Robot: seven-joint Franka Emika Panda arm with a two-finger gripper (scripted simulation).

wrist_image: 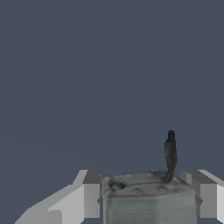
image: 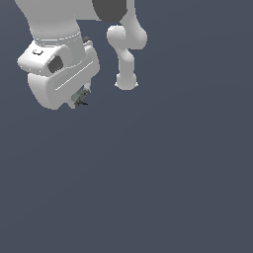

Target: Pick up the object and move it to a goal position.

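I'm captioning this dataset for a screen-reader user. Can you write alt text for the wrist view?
A small grey-green blocky object sits between the two pale fingers of the gripper, which close against its sides. A thin black stick rises from one corner of the object. Behind it is only a plain dark blue-grey background.

Exterior view position: off the arm, raised, looking down at an angle on a plain dark blue-grey ground [image: 163, 188].
Exterior view range: middling; the white arm [image: 126, 54] fills only the upper part toward the exterior view's left.
Wrist view position: on the wrist, facing out along the gripper [wrist_image: 146, 199].
Wrist view range: very close; both fingers [wrist_image: 92, 197] sit at the frame edge.
Shared region: the gripper [image: 81, 98] tip, the grey-green object [wrist_image: 148, 199] [image: 80, 97] between its fingers, and the ground [wrist_image: 109, 65] behind.
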